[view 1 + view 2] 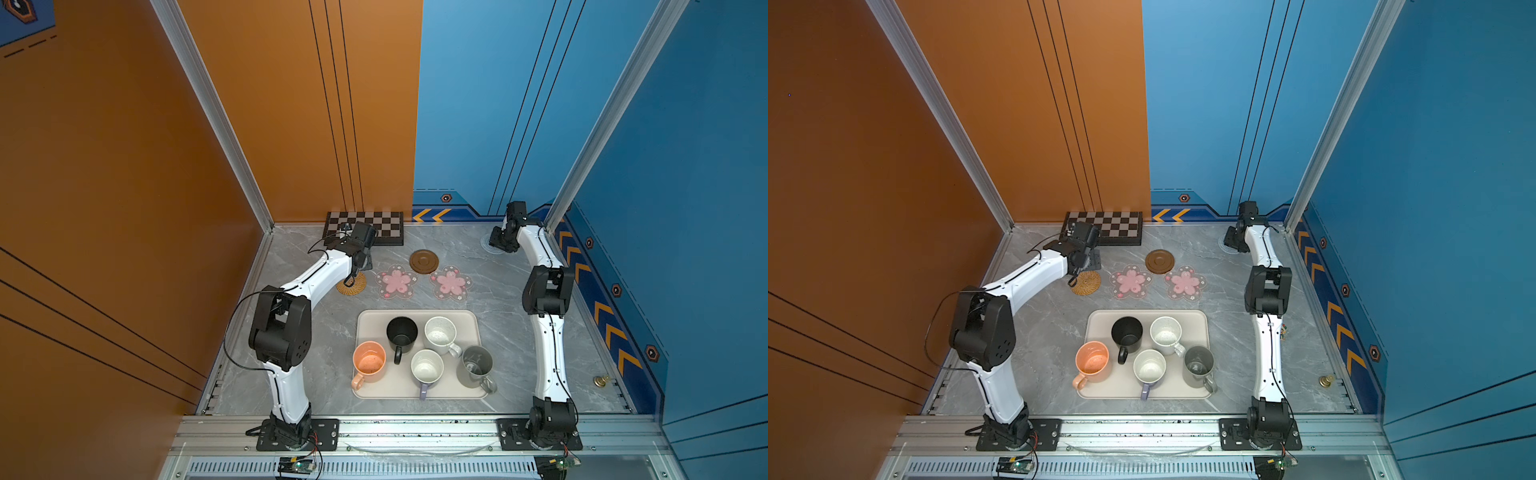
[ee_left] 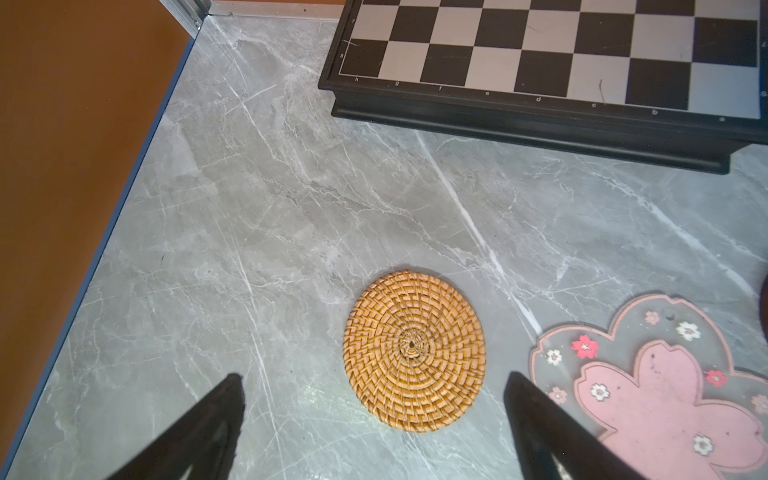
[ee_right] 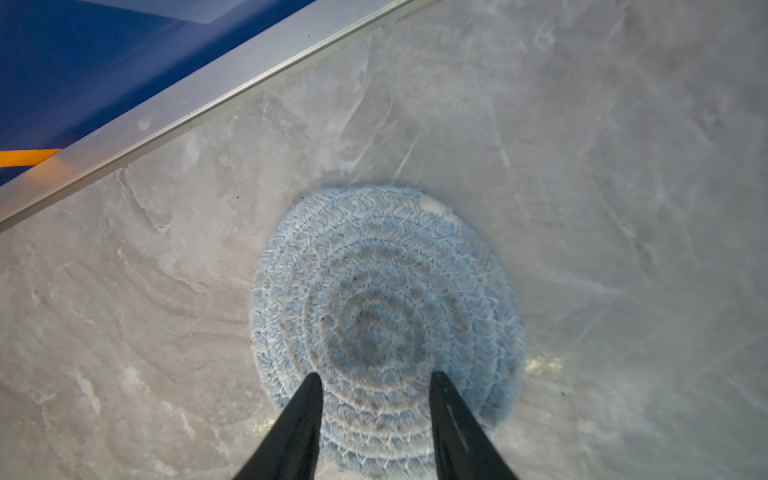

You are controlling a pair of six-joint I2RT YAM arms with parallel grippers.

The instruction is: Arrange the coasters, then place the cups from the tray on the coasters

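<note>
Tray (image 1: 467, 322) lies on tabletop (image 1: 519, 374), near my bases. It holds all five mugs, upright: black mug (image 1: 402, 332), white speckled mug (image 1: 439, 334), peach-orange mug (image 1: 369, 361), lavender mug (image 1: 427, 365), grey mug (image 1: 476, 365).

Beyond it lie the coasters: rattan coaster (image 2: 414, 351), two pink blossom coasters (image 1: 396, 281) (image 1: 450, 282) and the brown wooden coaster (image 1: 424, 262). The grey-blue coaster (image 3: 384, 311) lies far right.

My left pincer (image 2: 374, 375) is spread wide by the rattan coaster and holds nothing. My right pincer (image 3: 376, 374) is half spread over the grey-blue coaster; I cannot tell whether it touches. A chessboard (image 1: 365, 228) lies at the back wall.
</note>
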